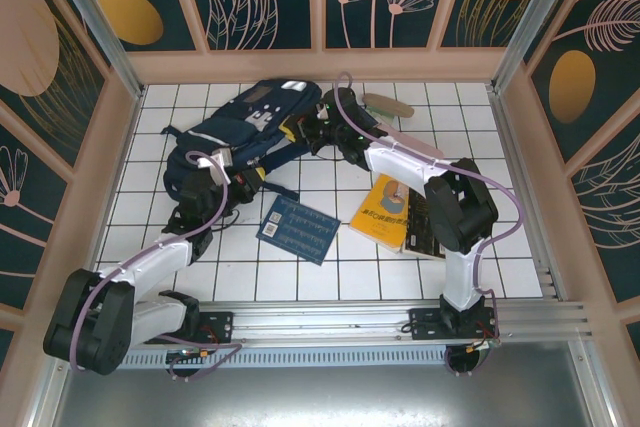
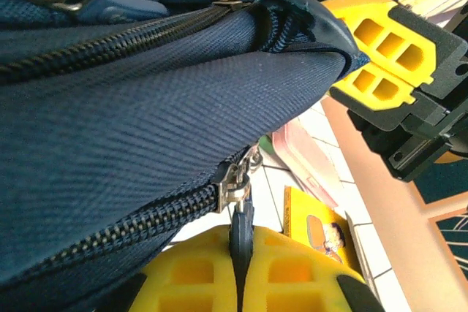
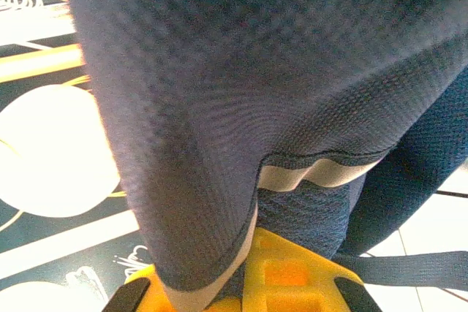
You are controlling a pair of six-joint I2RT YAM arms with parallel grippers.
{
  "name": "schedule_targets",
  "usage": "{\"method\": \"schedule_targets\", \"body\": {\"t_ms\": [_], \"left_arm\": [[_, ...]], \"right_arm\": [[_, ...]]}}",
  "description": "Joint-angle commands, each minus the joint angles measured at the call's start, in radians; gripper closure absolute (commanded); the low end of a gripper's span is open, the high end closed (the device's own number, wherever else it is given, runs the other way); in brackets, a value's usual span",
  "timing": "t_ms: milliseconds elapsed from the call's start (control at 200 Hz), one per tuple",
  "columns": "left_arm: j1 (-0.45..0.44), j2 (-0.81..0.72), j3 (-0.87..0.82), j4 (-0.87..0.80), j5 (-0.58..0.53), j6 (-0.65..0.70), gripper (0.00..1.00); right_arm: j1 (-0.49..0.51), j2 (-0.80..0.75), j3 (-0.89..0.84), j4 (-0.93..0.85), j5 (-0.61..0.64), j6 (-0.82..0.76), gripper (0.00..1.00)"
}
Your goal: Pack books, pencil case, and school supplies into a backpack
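We judged the step in hand to be opening the backpack (image 1: 245, 132); nothing had yet gone in. It lay on the white tiled table (image 1: 330, 282) towards the far left, patched and striped face up. Its long axis ran on a diagonal from the near left to the far middle. We could not tell which end was its top.

The left gripper (image 2: 240, 257) was at the bag's near-right long side, jaws pressed together on the dark zipper pull (image 2: 240, 228). That pull hung from the metal slider of a zipper (image 2: 131, 228) whose teeth looked closed along the stretch we could see. The right gripper (image 1: 305, 130) was at the far-right end of the bag. Its jaws were clamped on a fold of the navy fabric, lifting it and holding it taut.

The next move, as we read it, called for the left arm to draw the pull along the line of the teeth. The right arm would need to keep its end braced so the cloth did not bunch or follow.

The rest waited well apart from the opening. The blue book (image 1: 297, 229) lay near the middle, and the yellow book (image 1: 385, 209) lay partly over the black book (image 1: 428, 227) at the right. The pink pencil case (image 1: 412, 143) and the tan oval piece (image 1: 388, 104) were farther back on the right, each lying aslant.
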Motion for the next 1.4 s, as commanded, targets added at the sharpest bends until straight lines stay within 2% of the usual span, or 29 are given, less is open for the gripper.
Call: {"method": "schedule_targets", "body": {"t_ms": [0,170,355,606,751,841,876,941,986,1076,1161,1231,1396], "left_arm": [[0.002,-0.027,-0.011,-0.079,-0.029,0.028,1.00],[0.002,-0.067,-0.043,-0.143,-0.037,0.033,1.00],[0.001,-0.054,-0.087,-0.140,0.039,0.015,1.00],[0.000,-0.065,-0.131,-0.188,0.058,0.035,1.00],[0.001,-0.039,-0.150,-0.171,0.067,0.033,1.00],[0.001,-0.024,-0.155,-0.158,0.072,0.029,1.00],[0.001,-0.023,-0.157,-0.152,0.072,0.027,1.00],[0.001,-0.023,-0.165,-0.135,0.068,0.016,1.00],[0.001,-0.022,-0.172,-0.117,0.068,0.005,1.00],[0.001,-0.010,-0.183,-0.079,0.073,-0.016,1.00],[0.001,0.004,-0.192,-0.050,0.085,-0.030,1.00],[0.001,0.013,-0.194,-0.031,0.093,-0.037,1.00],[0.000,0.007,-0.196,-0.006,0.105,-0.049,1.00]], "right_arm": [[-0.045,-0.039,-0.005,-0.005,0.021,-0.072,1.00],[-0.061,-0.037,-0.007,-0.060,0.019,-0.145,1.00],[-0.061,-0.035,-0.037,-0.092,0.009,-0.247,1.00],[-0.045,-0.017,-0.110,-0.077,-0.044,-0.370,1.00],[-0.026,0.015,-0.127,-0.057,-0.084,-0.402,1.00],[-0.020,0.033,-0.165,0.007,-0.129,-0.369,1.00],[-0.019,0.036,-0.192,0.058,-0.155,-0.340,0.91],[-0.018,0.043,-0.245,0.167,-0.204,-0.274,0.63],[-0.018,0.047,-0.284,0.243,-0.228,-0.225,0.48],[-0.014,0.049,-0.359,0.413,-0.259,-0.118,0.27],[-0.005,0.051,-0.416,0.539,-0.266,-0.034,0.17],[0.013,0.062,-0.422,0.580,-0.268,0.011,0.14],[0.063,0.123,-0.376,0.588,-0.262,0.059,0.14]]}}
